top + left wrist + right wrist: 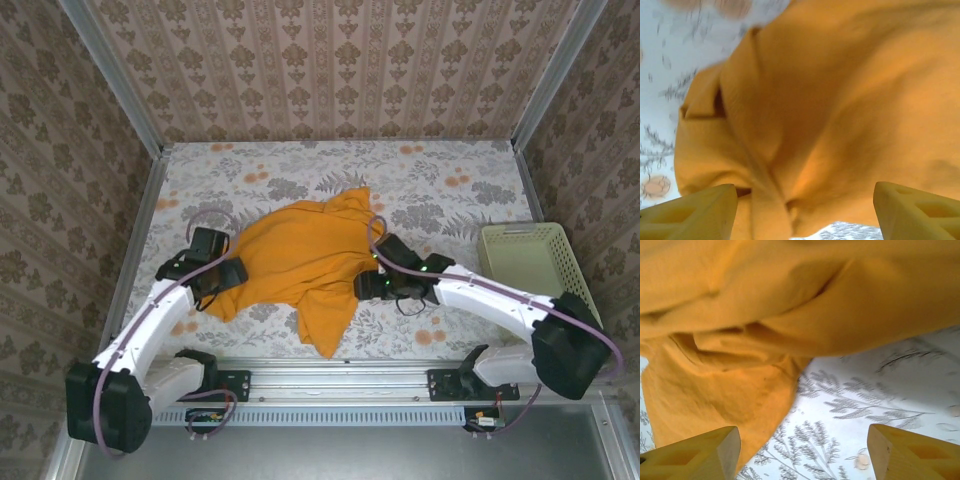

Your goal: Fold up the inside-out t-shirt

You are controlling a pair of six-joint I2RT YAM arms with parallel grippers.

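Holding my left end effector (226, 276) spread at the left edge of the mustard-orange t-shirt (300, 255), I am gripping nothing; its fingers (695, 215) are standing wide apart with cloth bunching just beyond them. My right end effector (370, 284) is likewise standing spread at the shirt's right edge, over the floral surface (440, 190). The shirt is lying crumpled mid-surface, well apart from the mesh basket (525, 258).

Shirt: rumpled mustard-orange cotton t-shirt (765, 315), upper frame and left side, deeply folded.
Counter: grey-floral white counter (880, 390), lower right.
Claw: right claw (803, 454) spread wide, pale yellow fingertips (700, 455) in bottom corners.
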